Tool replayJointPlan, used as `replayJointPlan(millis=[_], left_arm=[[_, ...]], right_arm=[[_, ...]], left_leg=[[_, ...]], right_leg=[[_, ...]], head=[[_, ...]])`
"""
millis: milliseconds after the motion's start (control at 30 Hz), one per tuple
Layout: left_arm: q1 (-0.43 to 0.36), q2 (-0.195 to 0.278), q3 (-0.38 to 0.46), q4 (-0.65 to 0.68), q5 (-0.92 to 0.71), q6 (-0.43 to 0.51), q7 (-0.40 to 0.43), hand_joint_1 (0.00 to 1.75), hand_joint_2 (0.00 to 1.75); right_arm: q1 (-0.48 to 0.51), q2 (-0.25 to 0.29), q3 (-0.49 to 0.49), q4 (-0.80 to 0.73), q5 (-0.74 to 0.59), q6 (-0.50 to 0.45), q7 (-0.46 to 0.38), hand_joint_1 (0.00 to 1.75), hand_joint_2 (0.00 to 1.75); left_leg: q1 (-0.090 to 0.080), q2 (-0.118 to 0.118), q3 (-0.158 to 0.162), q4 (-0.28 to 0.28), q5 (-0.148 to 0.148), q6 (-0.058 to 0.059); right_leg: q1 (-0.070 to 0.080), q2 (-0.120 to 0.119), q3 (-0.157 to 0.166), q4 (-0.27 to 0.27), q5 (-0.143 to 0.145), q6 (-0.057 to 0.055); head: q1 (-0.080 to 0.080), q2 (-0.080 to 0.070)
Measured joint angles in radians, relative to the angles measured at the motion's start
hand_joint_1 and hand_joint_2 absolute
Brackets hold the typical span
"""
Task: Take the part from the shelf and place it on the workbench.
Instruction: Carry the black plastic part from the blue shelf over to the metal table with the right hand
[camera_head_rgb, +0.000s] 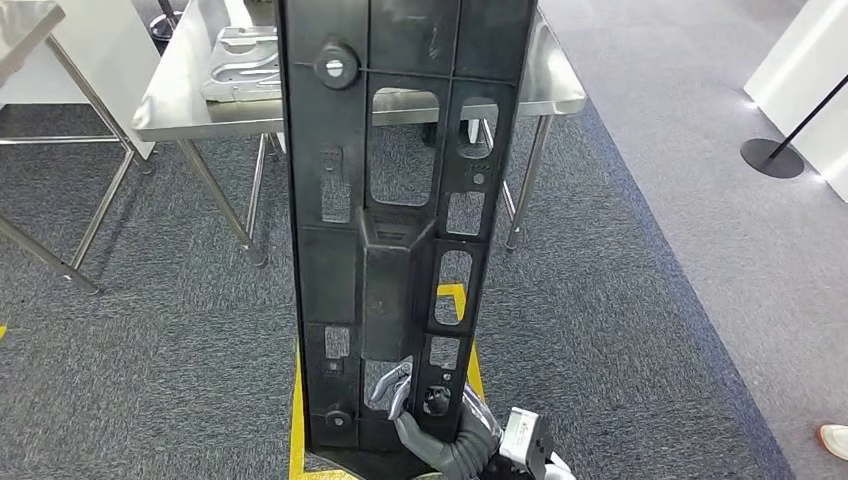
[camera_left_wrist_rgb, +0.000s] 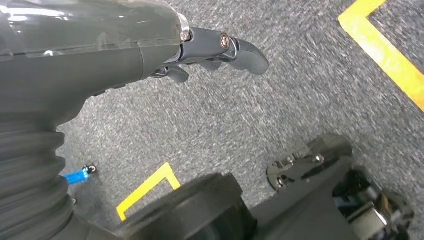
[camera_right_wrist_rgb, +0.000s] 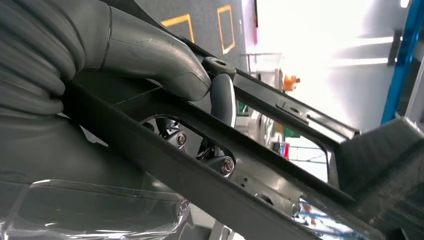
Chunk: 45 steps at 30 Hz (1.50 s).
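Note:
A long black plastic part (camera_head_rgb: 400, 200) with several cut-outs stands upright in the middle of the head view, hiding the centre of the steel workbench (camera_head_rgb: 180, 100) behind it. My right hand (camera_head_rgb: 440, 430) grips the part at its lower end, with fingers hooked through one opening. In the right wrist view the thumb (camera_right_wrist_rgb: 150, 55) presses on a rib of the part (camera_right_wrist_rgb: 280, 165) and fingers show through a slot. My left hand (camera_left_wrist_rgb: 210, 47) hangs over the grey carpet with its fingers apart and holds nothing.
A silver metal pressing (camera_head_rgb: 240, 65) lies on the workbench's left half. A second steel table (camera_head_rgb: 25, 30) stands at far left. Yellow tape (camera_head_rgb: 297, 420) marks the carpet by my feet. At right are a stanchion base (camera_head_rgb: 772, 157) and a person's shoe (camera_head_rgb: 833, 438).

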Motion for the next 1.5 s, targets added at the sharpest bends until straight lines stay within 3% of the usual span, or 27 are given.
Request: replayJointPlan(millis=[67,100,167,233,267,300,333,400,433,567,633,700,733,767,800,867,933,1033,1100,1200,1233,1267,1300,1400,1433,1500], left_arm=[[0.0,0.0,0.0,0.0,0.0,0.0,-0.001,0.0,1.75],[-0.001,0.0,0.0,0.0,0.0,0.0,-0.001,0.0,1.75],[-0.001,0.0,0.0,0.0,0.001,0.0,-0.004,0.0,1.75],[-0.003,0.0,0.0,0.0,0.003,0.001,-0.007,0.0,1.75],[-0.004,0.0,0.0,0.0,0.003,0.002,-0.008,0.0,1.75],[-0.003,0.0,0.0,0.0,0.003,0.003,-0.008,0.0,1.75],[-0.002,0.0,0.0,0.0,0.003,0.004,-0.007,0.0,1.75],[0.002,0.001,0.0,0.0,0.0,0.006,-0.007,0.0,1.75],[0.004,0.001,0.0,0.0,-0.002,0.006,-0.006,0.0,1.75],[0.005,-0.001,0.0,0.0,-0.005,0.005,-0.006,0.0,1.75],[0.004,-0.001,0.0,0.0,-0.006,0.003,-0.006,0.0,1.75],[0.004,-0.002,0.0,0.0,-0.006,0.0,-0.006,0.0,1.75],[0.005,-0.002,0.0,0.0,-0.006,0.0,-0.006,0.0,1.75],[0.005,-0.002,0.0,0.0,-0.006,0.0,-0.006,0.0,1.75],[0.005,-0.003,0.0,0.0,-0.006,-0.001,-0.006,0.0,1.75],[0.004,-0.003,0.0,0.0,-0.006,-0.002,-0.006,0.0,1.75],[0.004,-0.004,0.0,0.0,-0.006,-0.004,-0.006,0.0,1.75],[0.002,-0.004,0.0,0.0,-0.008,-0.007,-0.006,0.0,1.75],[0.001,-0.004,0.0,0.0,-0.008,-0.009,-0.006,0.0,1.75],[-0.002,-0.004,0.0,0.0,-0.007,-0.011,-0.008,0.0,1.75],[-0.003,-0.004,0.0,0.0,-0.007,-0.013,-0.009,0.0,1.75],[-0.005,-0.004,0.0,0.0,-0.006,-0.014,-0.01,0.0,1.75],[-0.007,-0.004,0.0,0.0,-0.007,-0.015,-0.01,0.0,1.75],[-0.003,-0.004,0.0,0.0,-0.007,-0.017,-0.009,0.0,1.75],[-0.002,-0.004,0.0,0.0,-0.007,-0.017,-0.009,0.0,1.75],[0.001,-0.004,0.0,0.0,-0.007,-0.017,-0.011,0.0,1.75]], right_arm=[[-0.002,0.002,0.0,-0.003,0.0,0.0,0.001,1.75,1.75],[-0.004,0.004,-0.001,-0.007,0.001,0.0,0.002,1.75,1.75],[-0.009,0.007,-0.001,-0.014,0.004,0.001,0.005,1.75,1.75],[-0.012,0.008,-0.001,-0.019,0.007,0.001,0.01,1.75,1.75],[-0.013,0.008,-0.001,-0.02,0.008,0.0,0.013,1.75,1.75],[-0.013,0.008,-0.001,-0.021,0.008,-0.001,0.015,1.75,1.75],[-0.014,0.008,-0.001,-0.022,0.008,-0.004,0.016,1.75,1.75],[-0.016,0.008,-0.001,-0.026,0.008,-0.012,0.016,1.75,1.75],[-0.017,0.008,-0.001,-0.029,0.008,-0.017,0.015,1.75,1.75],[-0.02,0.008,-0.002,-0.044,0.008,-0.03,0.015,1.75,1.75],[-0.024,0.008,-0.003,-0.052,0.009,-0.034,0.016,1.75,1.75],[-0.027,0.008,-0.005,-0.055,0.009,-0.034,0.018,1.75,1.75],[-0.027,0.008,-0.005,-0.055,0.009,-0.034,0.02,1.75,1.75],[-0.027,0.008,-0.006,-0.054,0.009,-0.035,0.022,1.75,1.75],[-0.027,0.008,-0.006,-0.054,0.009,-0.035,0.024,1.75,1.75],[-0.029,0.008,-0.008,-0.055,0.009,-0.036,0.026,1.75,1.75],[-0.032,0.008,-0.009,-0.055,0.009,-0.037,0.027,1.75,1.75],[-0.033,0.008,-0.012,-0.056,0.009,-0.045,0.027,1.75,1.75],[-0.034,0.008,-0.015,-0.06,0.011,-0.051,0.027,1.75,1.75],[-0.036,0.009,-0.017,-0.062,0.016,-0.054,0.027,1.75,1.75],[-0.036,0.009,-0.019,-0.062,0.017,-0.055,0.027,1.75,1.75],[-0.036,0.009,-0.02,-0.062,0.018,-0.058,0.028,1.75,1.75],[-0.036,0.009,-0.022,-0.062,0.019,-0.06,0.028,1.75,1.75],[-0.038,0.009,-0.028,-0.063,0.02,-0.067,0.028,1.75,1.75],[-0.038,0.009,-0.03,-0.063,0.02,-0.068,0.028,1.75,1.75],[-0.038,0.008,-0.033,-0.065,0.022,-0.068,0.028,1.75,1.75]], left_leg=[[0.003,-0.001,-0.008,0.025,-0.019,-0.011],[0.004,-0.001,-0.025,0.063,-0.043,-0.015],[0.005,-0.002,-0.085,0.191,-0.106,-0.019],[0.005,-0.002,-0.133,0.287,-0.132,-0.02],[0.005,-0.002,-0.133,0.284,-0.117,-0.018],[0.005,-0.002,-0.114,0.242,-0.084,-0.014],[0.004,-0.002,-0.081,0.17,-0.043,-0.009],[-0.001,-0.004,-0.025,0.046,0.003,0.003],[-0.005,-0.005,-0.013,0.015,0.009,0.008],[-0.002,-0.007,-0.011,-0.001,0.015,0.026],[0.002,-0.005,-0.009,-0.007,0.019,0.035],[0.001,-0.002,-0.011,-0.007,0.018,0.038],[0.001,-0.002,-0.011,-0.006,0.018,0.038],[0.001,-0.002,-0.011,-0.006,0.018,0.038],[0.001,-0.003,-0.009,-0.006,0.017,0.037],[0.0,-0.004,-0.004,-0.005,0.014,0.033],[-0.004,-0.004,-0.004,-0.003,0.011,0.024],[-0.004,-0.003,-0.006,-0.003,0.009,0.006],[-0.002,-0.004,-0.019,0.03,-0.016,-0.003],[0.0,-0.005,-0.103,0.216,-0.109,-0.012],[0.0,-0.005,-0.129,0.272,-0.126,-0.014],[0.001,-0.005,-0.14,0.294,-0.124,-0.015],[0.001,-0.005,-0.131,0.273,-0.101,-0.015],[0.001,-0.005,-0.039,0.074,-0.003,-0.007],[0.0,-0.006,-0.021,0.03,0.009,-0.002],[-0.003,-0.008,-0.015,0.008,0.007,0.009]], right_leg=[[-0.002,0.001,0.004,-0.005,0.001,-0.012],[-0.004,0.0,0.006,-0.008,0.001,-0.018],[-0.002,0.0,0.007,-0.009,0.0,-0.024],[0.002,0.0,0.009,-0.008,-0.002,-0.027],[0.003,0.001,0.011,-0.008,-0.003,-0.028],[0.005,0.003,0.014,-0.008,-0.004,-0.028],[0.006,0.005,0.018,-0.008,-0.005,-0.027],[0.009,0.009,0.019,-0.006,-0.007,-0.021],[0.009,0.01,0.017,-0.005,-0.007,-0.016],[0.007,0.009,0.007,0.009,-0.016,0.007],[0.004,0.008,-0.029,0.09,-0.065,0.017],[-0.001,0.006,-0.096,0.228,-0.126,0.025],[-0.003,0.006,-0.121,0.276,-0.138,0.028],[-0.006,0.005,-0.127,0.287,-0.13,0.03],[-0.008,0.004,-0.112,0.257,-0.103,0.031],[-0.01,0.001,-0.041,0.113,-0.034,0.027],[-0.006,-0.001,0.006,0.01,-0.003,0.017],[-0.002,0.0,0.01,-0.009,-0.001,0.001],[-0.007,0.0,0.014,-0.017,0.003,-0.012],[-0.007,-0.001,0.016,-0.021,0.003,-0.021],[-0.006,-0.002,0.017,-0.02,0.002,-0.022],[-0.006,-0.001,0.017,-0.019,0.001,-0.022],[-0.006,0.0,0.019,-0.018,-0.001,-0.022],[-0.004,0.005,0.025,-0.012,-0.008,-0.013],[-0.002,0.006,0.023,-0.009,-0.01,-0.008],[0.001,0.006,0.017,-0.007,-0.009,0.003]], head=[[0.0,0.0],[0.0,0.0],[0.0,0.0],[0.0,0.0],[0.0,0.0],[0.0,0.0],[0.0,0.0],[0.0,0.0],[0.0,0.0],[0.0,0.0],[0.0,0.0],[0.0,0.0],[0.0,0.0],[0.0,0.0],[0.0,0.0],[0.0,0.0],[0.0,0.0],[0.0,0.0],[0.0,0.0],[0.0,0.0],[0.0,0.0],[0.0,0.0],[0.0,0.0],[0.0,0.0],[0.0,0.0],[0.0,0.0]])
